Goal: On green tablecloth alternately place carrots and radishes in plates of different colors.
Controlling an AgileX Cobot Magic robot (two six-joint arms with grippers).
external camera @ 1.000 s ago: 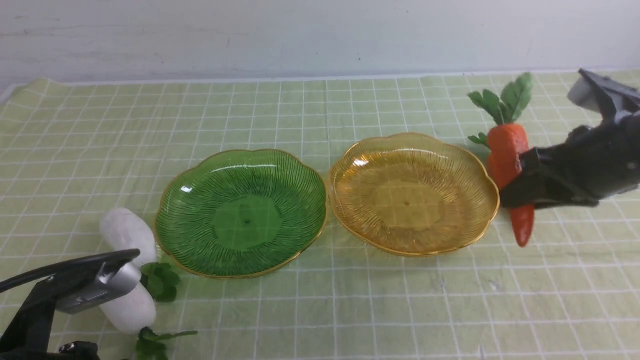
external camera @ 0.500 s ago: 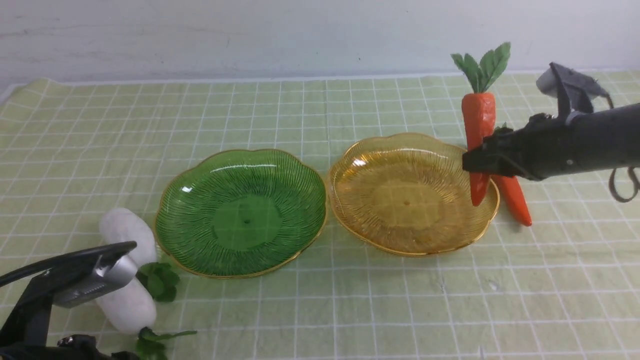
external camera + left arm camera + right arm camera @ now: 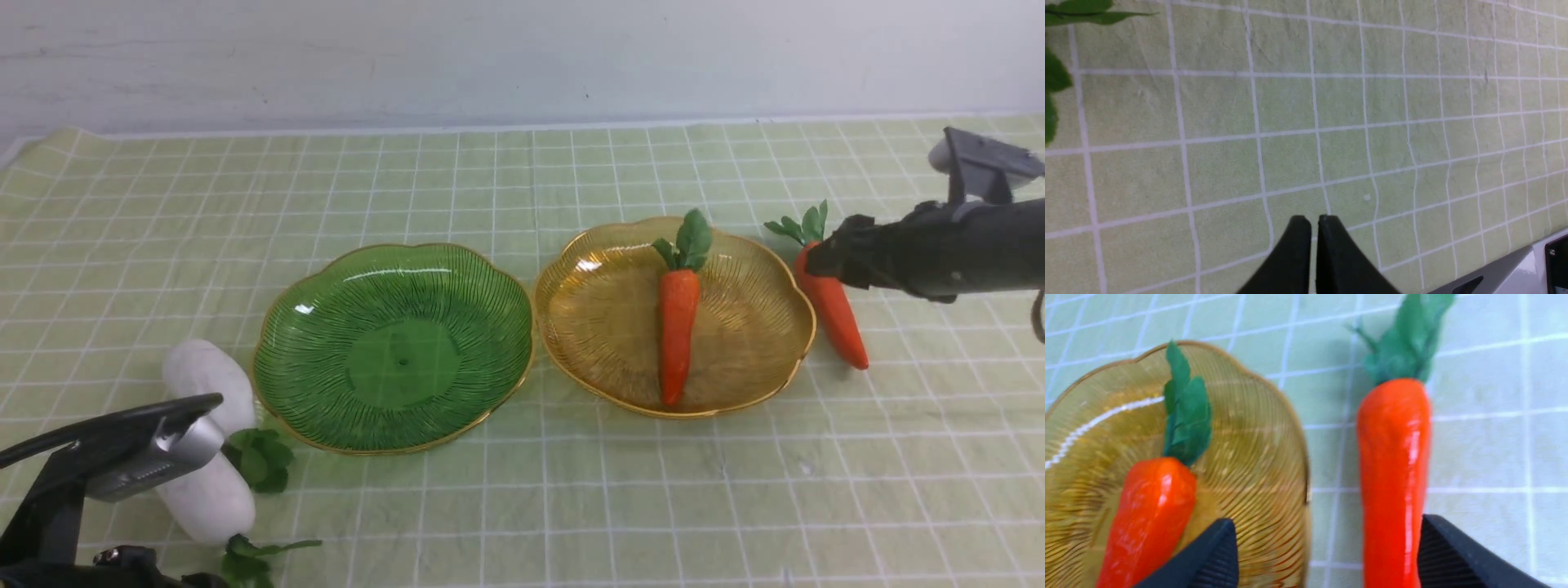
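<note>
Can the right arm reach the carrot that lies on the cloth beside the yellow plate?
Probably yes. The right gripper is open just above that carrot, which shows between its jaws, and nothing covers it. The yellow plate is close alongside.

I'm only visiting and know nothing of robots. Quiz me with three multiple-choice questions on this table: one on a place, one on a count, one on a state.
1. Which plate holds a carrot?
A. the green plate
B. the amber plate
C. both

2. How many white radishes lie on the tablecloth?
A. one
B. two
C. four

3. How is the right tool?
A. open, holding nothing
B. shut on a carrot
C. shut on a radish

Answers: B, the carrot lies in the amber plate and the green plate is bare; B, two radishes lie beside the green plate; A, its jaws stand apart, gripping nothing.
</note>
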